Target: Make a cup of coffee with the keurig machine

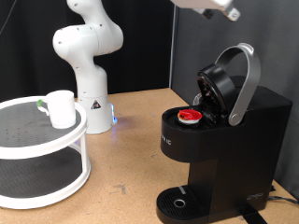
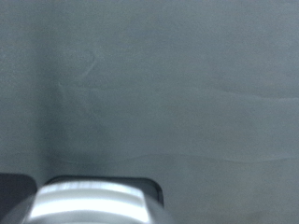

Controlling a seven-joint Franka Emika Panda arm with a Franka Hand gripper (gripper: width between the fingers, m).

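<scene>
One red-topped pod (image 1: 190,116) sat in the open keurig machine (image 1: 220,140). The cup (image 1: 61,107) stood on a round white shelf (image 1: 56,154). The gripper (image 1: 210,7) hung above; finger spacing unclear.

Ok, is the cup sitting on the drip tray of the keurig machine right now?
No, the cup stands on the top tier of the white round rack at the exterior view's left, apart from the keurig machine.

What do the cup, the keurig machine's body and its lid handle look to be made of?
The cup: glossy white, probably ceramic or plastic, with a light green handle; too small to settle. The keurig machine: matte black body, likely plastic, with dull, even reflections. Its raised lid handle: silver-grey with a soft sheen, either metal or metallic-painted plastic.
</scene>
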